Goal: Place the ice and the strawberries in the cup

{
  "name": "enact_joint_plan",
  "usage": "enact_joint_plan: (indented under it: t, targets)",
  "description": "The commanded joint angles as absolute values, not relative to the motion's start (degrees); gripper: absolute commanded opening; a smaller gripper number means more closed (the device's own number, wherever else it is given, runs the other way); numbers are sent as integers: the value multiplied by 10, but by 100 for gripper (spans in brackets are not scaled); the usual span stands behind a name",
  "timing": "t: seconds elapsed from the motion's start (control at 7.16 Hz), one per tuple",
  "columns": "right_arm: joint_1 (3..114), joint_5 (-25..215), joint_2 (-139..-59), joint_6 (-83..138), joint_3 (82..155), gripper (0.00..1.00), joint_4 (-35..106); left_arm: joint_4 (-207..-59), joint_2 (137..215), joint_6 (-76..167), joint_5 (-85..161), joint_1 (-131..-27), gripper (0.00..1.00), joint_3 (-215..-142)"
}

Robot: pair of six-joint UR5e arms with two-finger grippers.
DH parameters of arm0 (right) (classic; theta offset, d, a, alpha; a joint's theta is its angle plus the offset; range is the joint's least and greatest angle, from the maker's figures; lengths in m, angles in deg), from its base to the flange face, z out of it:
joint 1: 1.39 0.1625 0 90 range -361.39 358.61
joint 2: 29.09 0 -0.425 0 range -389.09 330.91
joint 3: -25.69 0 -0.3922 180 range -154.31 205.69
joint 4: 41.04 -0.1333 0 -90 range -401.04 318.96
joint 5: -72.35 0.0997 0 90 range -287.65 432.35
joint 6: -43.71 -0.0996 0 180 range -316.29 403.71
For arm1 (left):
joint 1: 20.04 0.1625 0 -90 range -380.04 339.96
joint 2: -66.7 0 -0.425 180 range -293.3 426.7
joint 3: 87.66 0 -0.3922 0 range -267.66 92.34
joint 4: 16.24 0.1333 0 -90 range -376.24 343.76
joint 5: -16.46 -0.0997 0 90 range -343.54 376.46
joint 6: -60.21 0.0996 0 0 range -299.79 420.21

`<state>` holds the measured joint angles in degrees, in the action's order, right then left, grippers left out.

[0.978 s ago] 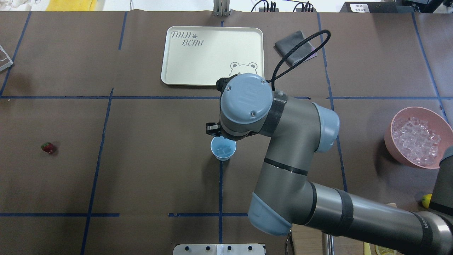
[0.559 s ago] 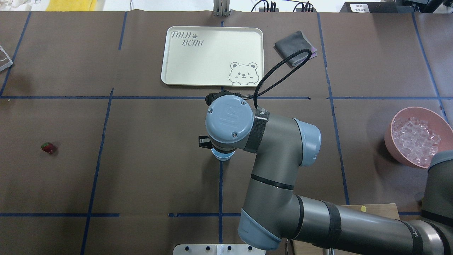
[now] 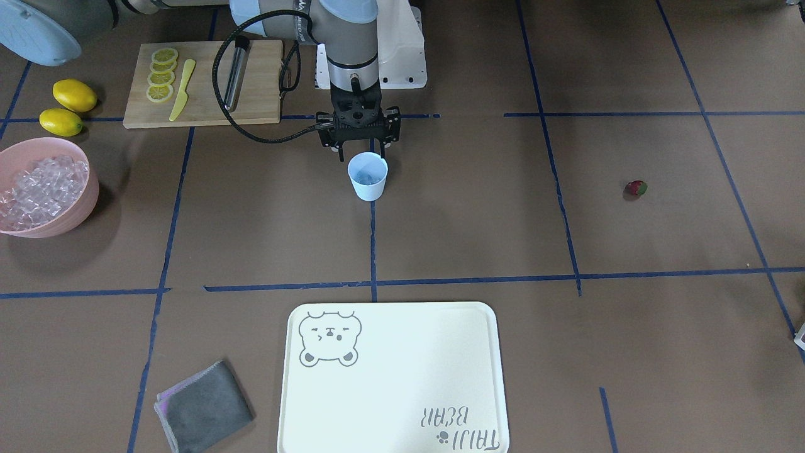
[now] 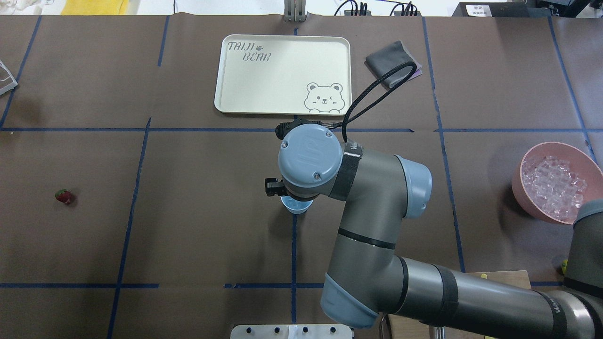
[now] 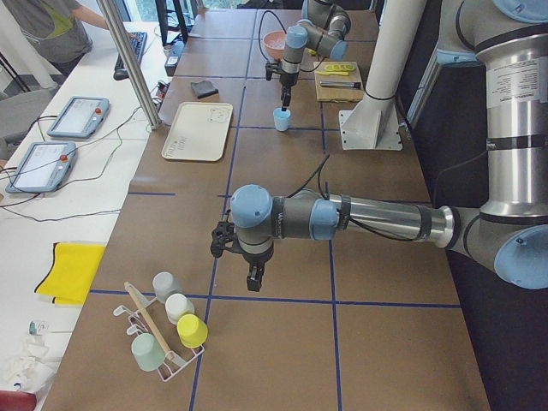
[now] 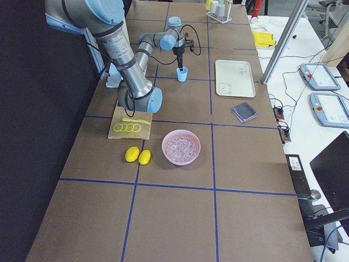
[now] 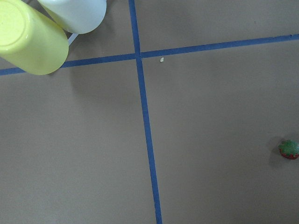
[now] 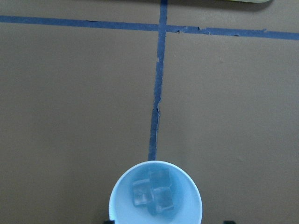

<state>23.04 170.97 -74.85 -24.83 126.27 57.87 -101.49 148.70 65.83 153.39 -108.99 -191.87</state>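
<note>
The pale blue cup [image 3: 368, 177] stands near the table's middle on a blue tape line. In the right wrist view the cup [image 8: 156, 196] holds three cubes of ice [image 8: 154, 196]. My right gripper [image 3: 363, 151] hangs open just above the cup's robot-side rim, its fingertips wide apart. More ice [image 3: 39, 187] fills the pink bowl [image 3: 85, 201]. The strawberry [image 4: 64, 196] lies alone far off on my left side, and the strawberry [image 7: 289, 150] also appears in the left wrist view. My left gripper [image 5: 254, 278] hovers over the table's left end; I cannot tell its state.
A cream tray [image 4: 282, 75] and a grey cloth [image 4: 388, 61] lie at the far side. A cutting board [image 3: 207, 82] carries lemon slices, a yellow knife and a dark tool, beside two lemons [image 3: 74, 94]. A rack of upturned cups [image 5: 171, 330] sits at the left end.
My right wrist has shifted towards the robot and to the left, so that it now covers most of the cup in the overhead view. The strawberry and the bowl have stayed put.
</note>
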Motion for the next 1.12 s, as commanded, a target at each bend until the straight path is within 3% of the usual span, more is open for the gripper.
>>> enact_joint_plan:
  t: [0.0,0.28,0.98]
  targets:
    - [314,1794,-760,-165,1271,99,581,-1015,1487,658,1534,-1090,100,-1917]
    - [443,1915,-855,-6,1329,99,582,-1015,1487,658,1534,-1090,100,-1921]
    - [705,2043,-1062,495,1318,99,584,-1015,1491,655,1532,-1090,100,-1926]
